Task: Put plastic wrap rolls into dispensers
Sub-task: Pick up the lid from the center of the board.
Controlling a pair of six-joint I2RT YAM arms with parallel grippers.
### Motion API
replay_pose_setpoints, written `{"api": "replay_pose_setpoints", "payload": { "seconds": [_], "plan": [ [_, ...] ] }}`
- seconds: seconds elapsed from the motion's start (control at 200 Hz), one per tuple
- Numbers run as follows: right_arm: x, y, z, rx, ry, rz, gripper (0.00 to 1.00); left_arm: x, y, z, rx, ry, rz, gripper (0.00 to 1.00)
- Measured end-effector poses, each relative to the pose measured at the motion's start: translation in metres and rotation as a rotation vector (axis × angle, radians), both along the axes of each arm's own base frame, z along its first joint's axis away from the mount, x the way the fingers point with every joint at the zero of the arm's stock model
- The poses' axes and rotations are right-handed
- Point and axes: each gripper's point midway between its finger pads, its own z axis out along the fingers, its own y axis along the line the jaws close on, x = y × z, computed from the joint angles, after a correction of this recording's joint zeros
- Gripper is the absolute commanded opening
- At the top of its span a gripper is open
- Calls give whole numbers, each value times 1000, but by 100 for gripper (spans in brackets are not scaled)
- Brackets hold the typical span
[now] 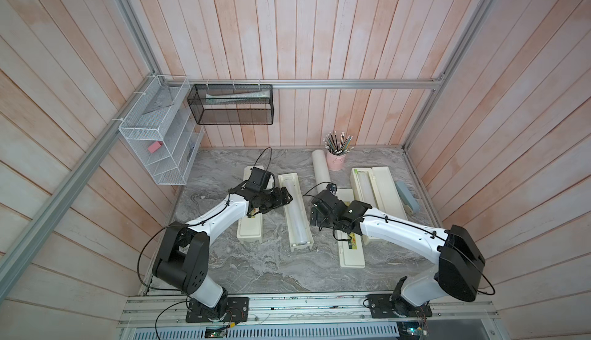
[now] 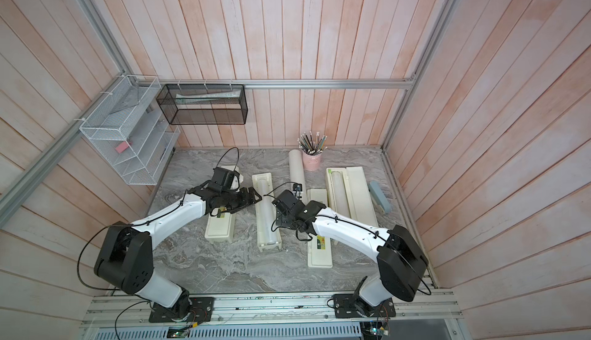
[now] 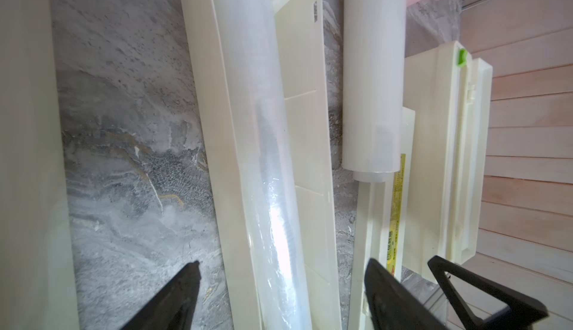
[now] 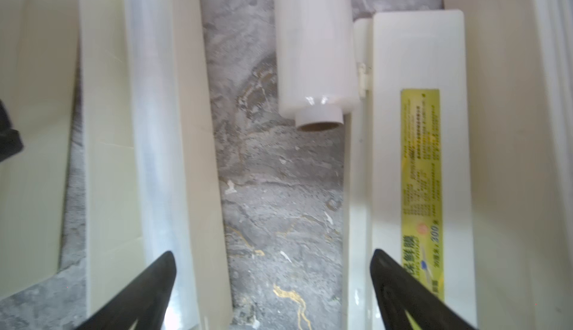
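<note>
Pale pink wooden plank walls all round, grey marbled stone desk, silver aluminium frame rail, white wire mesh shelf, black mesh basket

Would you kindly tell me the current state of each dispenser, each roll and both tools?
Left dispenser: closed.
Middle dispenser: open, thin roll lying inside.
Centre-right dispenser: closed, partly under the right arm.
Far-right dispenser: open, second roll inside.
Thick roll: loose on the table, outside every dispenser.
Left tool: open, empty.
Right tool: open, empty.
Pink cup: upright, holding pencils.
</note>
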Motion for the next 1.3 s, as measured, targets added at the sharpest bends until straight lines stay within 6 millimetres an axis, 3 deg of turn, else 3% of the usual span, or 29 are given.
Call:
{"api": "replay_pose_setpoints", "payload": {
  "seconds": [0.345,0.545,0.98,1.3],
  "plan": [
    [-47,-67,-44,-112,122,-108,98,7,-11,-29,-10,49,8,85],
    [-59,-95,-65,-158,179,-159,98,13,-15,-45,-2,72,7,85],
    [-49,-89,-75,-100,186,-154,98,45,-23,-54,8,58,8,85],
    [-45,-81,-98,-104,218,-120,97,75,-25,-46,-1,4,28,85]
  ]
}}
